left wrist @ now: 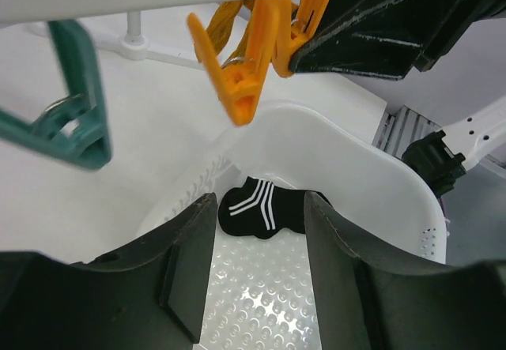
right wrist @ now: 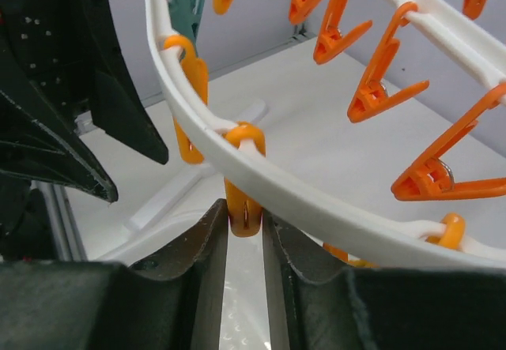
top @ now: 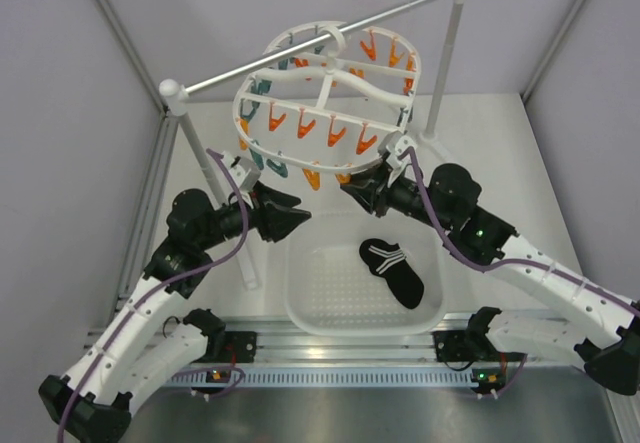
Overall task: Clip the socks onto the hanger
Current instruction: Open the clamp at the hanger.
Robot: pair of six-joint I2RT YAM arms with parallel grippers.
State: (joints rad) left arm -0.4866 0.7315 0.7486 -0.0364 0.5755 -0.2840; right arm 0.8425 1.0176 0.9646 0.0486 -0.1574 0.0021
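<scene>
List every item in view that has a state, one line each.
Left gripper, open, empty.
Right gripper, shut on orange clothespin at the hanger's rim.
Striped sock, lying loose in the basket, unclipped.
Hanger, hung from the rod, no sock seen on it.
Basket, upright, holding one sock.

The left gripper hides one end of the striped sock. The lower end of the orange clothespin shows between the fingers of the right gripper. The hanger runs past the frame edges.
</scene>
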